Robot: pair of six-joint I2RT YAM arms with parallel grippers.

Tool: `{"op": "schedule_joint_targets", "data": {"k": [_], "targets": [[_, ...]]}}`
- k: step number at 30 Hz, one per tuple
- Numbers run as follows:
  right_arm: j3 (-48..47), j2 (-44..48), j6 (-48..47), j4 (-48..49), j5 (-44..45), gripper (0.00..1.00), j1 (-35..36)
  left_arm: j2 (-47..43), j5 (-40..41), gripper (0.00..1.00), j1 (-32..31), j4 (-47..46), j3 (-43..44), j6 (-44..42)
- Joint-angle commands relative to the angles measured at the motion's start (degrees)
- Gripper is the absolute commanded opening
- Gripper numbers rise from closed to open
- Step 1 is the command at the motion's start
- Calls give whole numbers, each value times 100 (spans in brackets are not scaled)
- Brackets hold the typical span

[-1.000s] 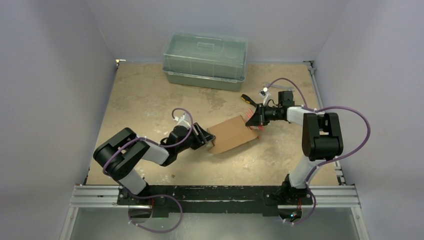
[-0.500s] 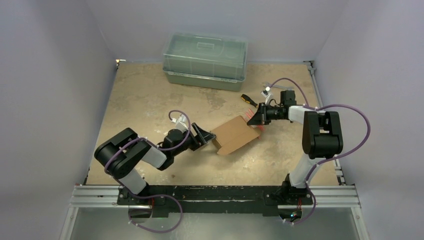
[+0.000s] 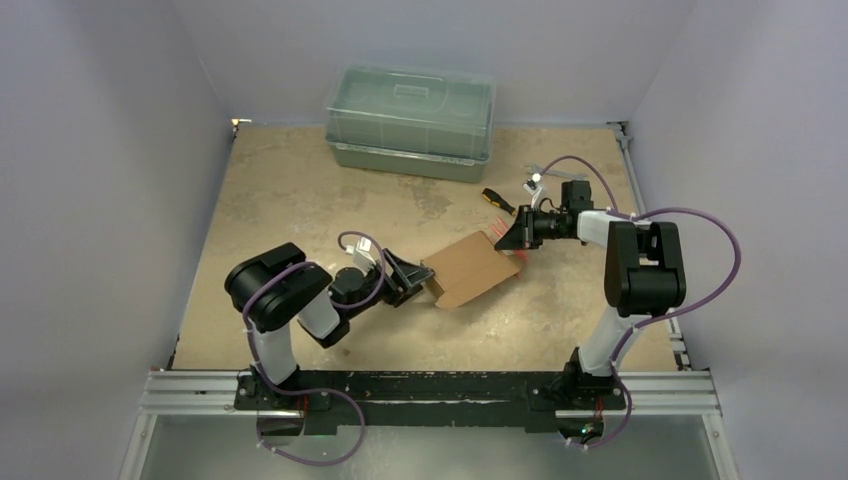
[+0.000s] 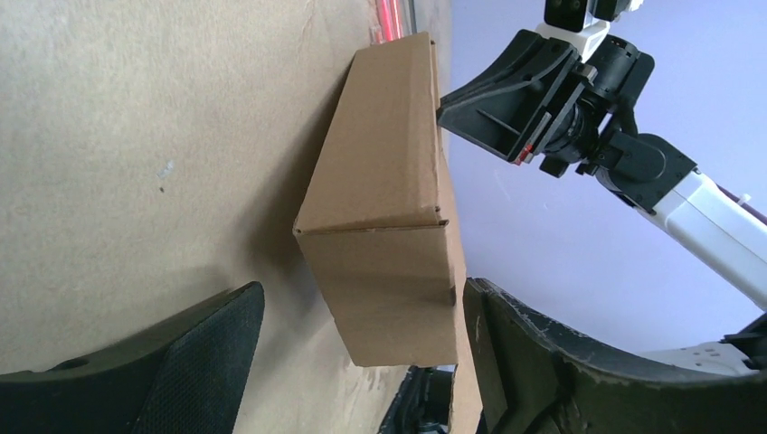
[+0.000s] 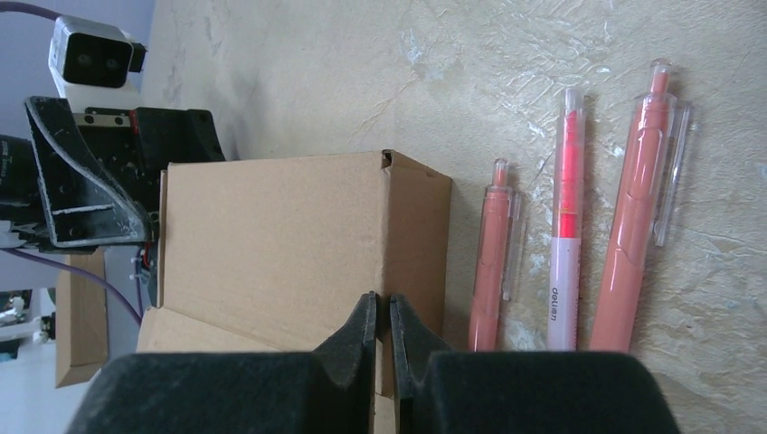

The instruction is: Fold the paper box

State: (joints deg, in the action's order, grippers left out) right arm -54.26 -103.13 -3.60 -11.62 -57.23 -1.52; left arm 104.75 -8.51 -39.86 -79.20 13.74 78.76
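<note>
The paper box [image 3: 470, 268] is a brown carton lying on the table's middle, folded into a rectangular shape. My left gripper [image 3: 412, 280] is open, its two fingers on either side of the box's near-left end. In the left wrist view the box [image 4: 389, 208] sits between the left pad [image 4: 194, 357] and the right finger [image 4: 561, 362], which is close to a flap edge. My right gripper [image 3: 512, 238] is at the box's far-right end. In the right wrist view its fingertips [image 5: 366, 316] are pinched on a thin cardboard edge of the box [image 5: 271, 244].
A large green-grey lidded plastic container [image 3: 410, 122] stands at the back. A screwdriver [image 3: 497, 200] lies behind the right gripper. Three pink pens [image 5: 568, 226] lie right beside the box's far end. Enclosure walls rise on three sides.
The left arm's upper links have swung right and closer to the box, while its gripper stays at the box's end. The box turned slightly earlier; the right gripper has held still since.
</note>
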Motion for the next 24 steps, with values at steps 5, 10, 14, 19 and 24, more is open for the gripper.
{"op": "schedule_joint_targets", "data": {"k": [5,10,14,19,24], "targets": [[-32,-181,-202,-277,327,8,-15,274,331,78,-195,-815,191,584],[-32,-172,-220,-289,353,8,-15,432,445,75,-262,-736,328,890],[-28,-159,-228,-298,355,8,-15,454,562,68,-308,-626,427,1001],[-23,-129,-238,-296,333,10,-16,379,634,56,-331,-367,498,1038],[-23,-49,-263,-290,272,15,-15,362,699,37,-344,-394,447,1088]]}}
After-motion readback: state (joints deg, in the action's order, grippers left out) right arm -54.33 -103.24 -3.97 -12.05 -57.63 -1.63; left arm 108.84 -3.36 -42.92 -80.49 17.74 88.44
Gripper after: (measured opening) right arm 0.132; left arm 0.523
